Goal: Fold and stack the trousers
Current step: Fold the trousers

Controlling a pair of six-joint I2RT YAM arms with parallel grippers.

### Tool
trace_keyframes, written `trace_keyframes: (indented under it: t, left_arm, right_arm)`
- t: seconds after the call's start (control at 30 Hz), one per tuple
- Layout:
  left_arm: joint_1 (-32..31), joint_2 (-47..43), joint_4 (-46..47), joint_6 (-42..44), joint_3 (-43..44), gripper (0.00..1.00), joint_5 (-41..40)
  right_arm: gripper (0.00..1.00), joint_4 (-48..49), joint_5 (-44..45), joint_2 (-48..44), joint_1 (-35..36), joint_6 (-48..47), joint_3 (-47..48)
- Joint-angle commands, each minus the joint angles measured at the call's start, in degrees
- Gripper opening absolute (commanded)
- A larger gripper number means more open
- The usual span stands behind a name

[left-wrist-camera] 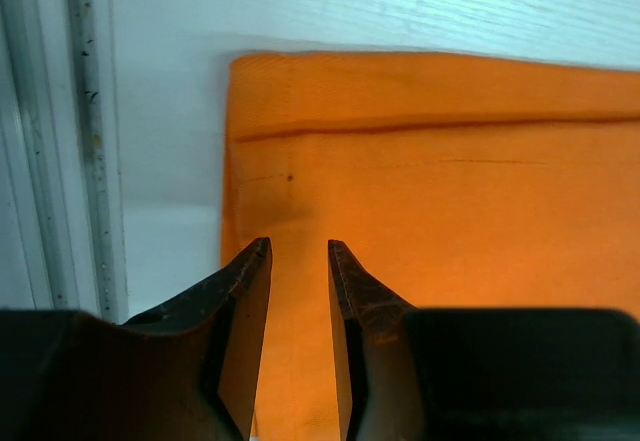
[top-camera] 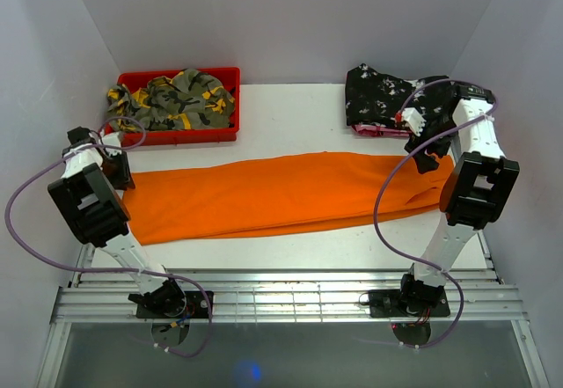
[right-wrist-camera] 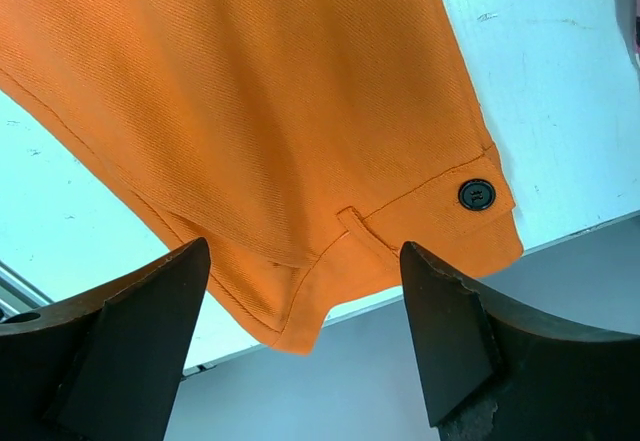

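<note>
The orange trousers (top-camera: 281,194) lie flat across the table from left to right, folded lengthwise. My left gripper (top-camera: 117,173) hangs low over their left end. In the left wrist view its jaws (left-wrist-camera: 300,246) stand a narrow gap apart over the flat hem end (left-wrist-camera: 450,191), and no cloth is bunched between them. My right gripper (top-camera: 429,156) is over the right end. In the right wrist view it (right-wrist-camera: 305,251) is wide open above the waistband corner (right-wrist-camera: 250,91), which carries a dark button (right-wrist-camera: 477,194) and reaches the table's edge.
A red bin (top-camera: 176,136) at the back left holds a camouflage garment (top-camera: 171,98). A black white-speckled garment (top-camera: 383,98) lies at the back right on something pink (top-camera: 369,129). Grey walls close in both sides. Metal rails (top-camera: 281,296) run along the near edge.
</note>
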Motion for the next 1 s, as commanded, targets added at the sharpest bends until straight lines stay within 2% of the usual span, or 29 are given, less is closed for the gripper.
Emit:
trace_keyframes:
  t: [0.0,0.23,0.37,0.47,0.57,0.73,0.77,0.87,0.97]
  left_arm:
    - [0.31,-1.44,3.65,-3.04,0.38,0.4,-3.91]
    - [0.31,0.49,6.02,-3.66,0.46,0.4,-5.14]
    - [0.31,2.51,5.59,-3.4,1.43,0.46,-3.91]
    - [0.31,3.83,5.5,-3.49,1.96,0.47,-3.74]
    - [0.31,4.62,5.32,-3.57,2.31,0.43,-3.03]
    - [0.31,2.87,5.32,-3.75,2.66,0.23,-2.94]
    - [0.22,2.52,5.23,-3.57,2.75,0.22,-2.94]
    - [0.14,1.03,4.71,-3.05,2.84,0.23,-3.47]
    - [0.05,0.58,4.71,-2.43,2.75,0.31,-3.91]
  right_arm:
    - [0.82,-2.44,0.42,-0.39,0.67,1.29,2.0]
    - [0.82,-2.44,1.56,-0.66,1.9,1.2,0.86]
    - [0.82,-2.44,2.18,-0.66,2.17,0.59,1.03]
    - [0.82,-2.44,2.7,-0.65,2.17,0.32,1.21]
    - [0.82,-2.44,2.88,-0.57,2.17,-0.03,1.29]
    - [0.82,-2.44,2.97,-0.48,2.17,-0.3,1.03]
    - [0.82,-2.44,3.06,-0.39,2.17,-0.3,1.03]
    - [0.82,-2.44,3.23,-0.13,2.17,-0.56,1.12]
    - [0.82,-2.53,3.23,0.22,2.17,-0.65,1.29]
